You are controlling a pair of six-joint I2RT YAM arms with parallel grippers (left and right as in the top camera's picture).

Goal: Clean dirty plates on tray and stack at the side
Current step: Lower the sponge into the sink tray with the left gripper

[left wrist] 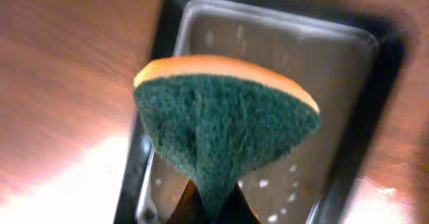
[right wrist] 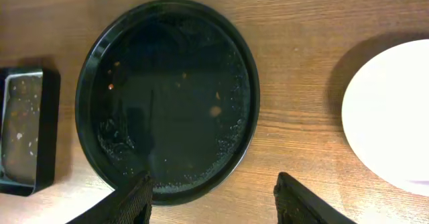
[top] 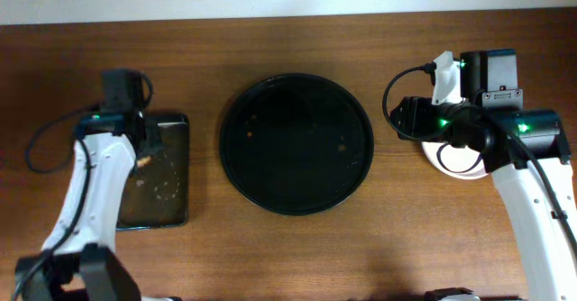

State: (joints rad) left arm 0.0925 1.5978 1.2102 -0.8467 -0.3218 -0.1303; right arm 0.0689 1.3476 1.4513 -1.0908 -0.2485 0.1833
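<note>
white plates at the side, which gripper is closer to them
Right. The right gripper is beside the white plates, between them and the round black tray. The left gripper is far across that tray, over the rectangular tray, shut on the sponge.

No legible markings

No lettering, label, brand or number can be read on the tray (top: pixel 236 170), on the white plates (right wrist: pixel 389 117) near the right edge of the bench (top: pixel 288 44), on the rectangular tray (top: pixel 171 202) near the left edge, or on the sponge (left wrist: pixel 224 123). Small green lights (top: pixel 524 126) are seen on the arm housings, and no characters can be made out on them.
</note>
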